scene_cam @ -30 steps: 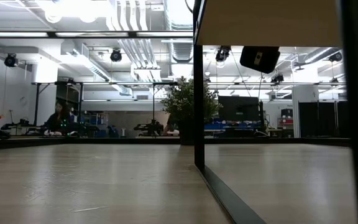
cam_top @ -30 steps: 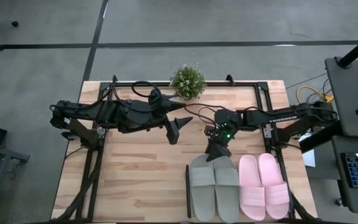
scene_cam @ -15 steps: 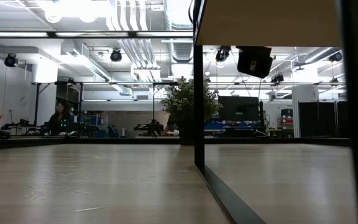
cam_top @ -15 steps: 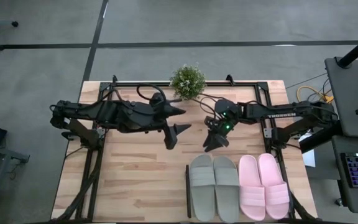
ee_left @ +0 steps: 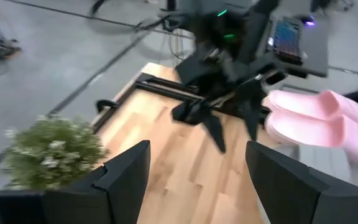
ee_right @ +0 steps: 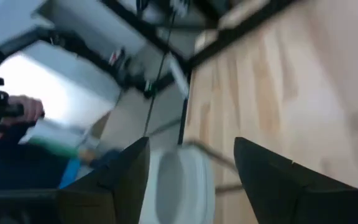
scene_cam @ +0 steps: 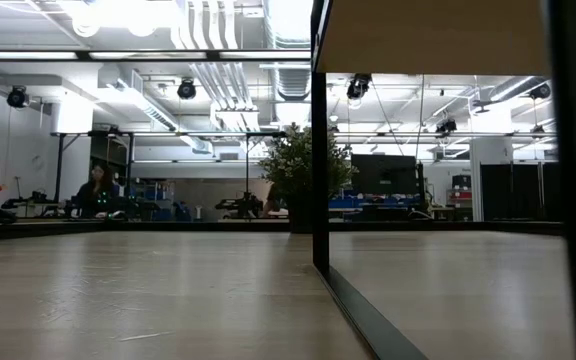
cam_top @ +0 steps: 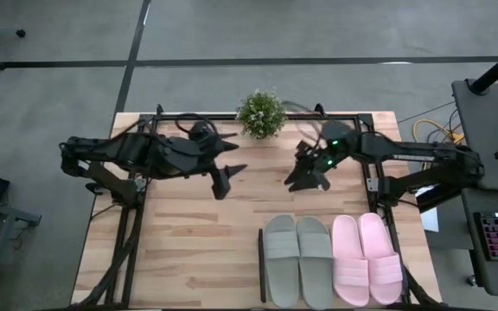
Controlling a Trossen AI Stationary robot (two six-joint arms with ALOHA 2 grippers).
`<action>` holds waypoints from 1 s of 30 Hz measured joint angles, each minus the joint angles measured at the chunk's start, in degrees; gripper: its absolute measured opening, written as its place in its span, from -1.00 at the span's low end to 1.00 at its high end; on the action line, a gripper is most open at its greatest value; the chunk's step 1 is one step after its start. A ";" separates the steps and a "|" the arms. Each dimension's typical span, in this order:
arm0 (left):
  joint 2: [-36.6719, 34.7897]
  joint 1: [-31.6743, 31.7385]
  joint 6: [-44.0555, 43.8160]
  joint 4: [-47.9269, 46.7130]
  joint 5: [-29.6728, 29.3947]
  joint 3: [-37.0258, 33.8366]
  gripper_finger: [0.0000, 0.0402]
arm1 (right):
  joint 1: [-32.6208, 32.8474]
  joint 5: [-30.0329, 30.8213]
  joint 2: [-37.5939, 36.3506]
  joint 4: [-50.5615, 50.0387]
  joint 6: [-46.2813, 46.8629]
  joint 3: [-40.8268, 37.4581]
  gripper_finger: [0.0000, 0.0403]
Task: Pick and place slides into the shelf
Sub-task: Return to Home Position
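Observation:
A grey-green pair of slides and a pale pink pair lie side by side, soles down, on the shelf's pale panel at the table's near right. The low view shows that panel from below, on a black post. My left gripper hovers open over the table's middle. My right gripper hovers open farther right, beyond the grey-green slides. In the left wrist view my left gripper faces the right gripper and the pink slides.
A small potted plant stands at the table's far edge between the arms. Black frame rails run along the table's sides. Bare planks lie at the near left. A person sits in the room behind.
My right gripper has risen from just above the grey-green slides and gone toward the table's far edge, leaving the low view's top. My left gripper has drawn back toward the table's left edge. The slides have stayed where they were.

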 joint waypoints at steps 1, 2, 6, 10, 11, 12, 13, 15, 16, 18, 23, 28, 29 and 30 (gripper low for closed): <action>-0.95 0.13 0.01 0.13 -0.66 -0.74 0.24 | 0.00 1.80 -1.29 0.02 -0.02 0.51 0.10; -2.03 0.22 -0.01 0.58 -0.93 -1.71 0.24 | 0.00 3.69 -2.65 0.11 -0.06 1.02 0.08; -7.04 0.37 -0.44 3.53 -2.86 -7.09 0.24 | 0.04 9.97 -7.84 0.25 0.00 2.41 -0.04; -12.41 0.39 -0.45 12.22 -3.21 -16.27 0.24 | 1.76 16.29 -12.48 0.15 -0.36 2.56 -0.19; -13.76 0.39 -0.49 15.36 -3.20 -18.86 0.24 | 2.36 17.67 -13.42 0.14 -0.52 2.51 -0.23; -15.32 0.39 -0.53 18.42 -3.16 -21.68 0.24 | 3.01 18.89 -14.23 -0.02 -0.68 2.43 -0.27; -16.87 0.39 -0.57 21.16 -3.16 -24.65 0.24 | 3.72 19.94 -14.80 -0.09 -0.73 2.40 -0.30; -19.78 0.39 -1.04 27.63 -2.92 -30.41 0.24 | 5.36 22.41 -15.82 -0.15 -0.86 2.38 -0.37; -21.16 0.39 -1.67 30.95 -2.63 -33.29 0.24 | 6.14 23.96 -16.18 -0.23 -0.93 2.38 -0.40; -23.98 0.39 -2.03 38.21 -1.44 -38.93 0.24 | 7.77 26.58 -16.74 -0.19 -1.50 2.38 -0.46; -30.02 0.39 -2.02 52.32 1.14 -49.64 0.24 | 10.95 31.29 -17.60 -0.34 -2.92 2.38 -0.64; -33.57 0.39 -2.16 57.28 5.11 -55.19 0.24 | 14.95 37.87 -18.14 0.48 -4.42 2.34 -0.83; -34.03 0.39 -2.11 57.70 5.76 -55.87 0.24 | 15.83 39.40 -18.28 1.27 -4.93 2.31 -0.87; -34.28 0.38 -2.11 57.89 6.20 -56.24 0.24 | 16.72 40.83 -18.38 2.25 -5.55 2.30 -0.90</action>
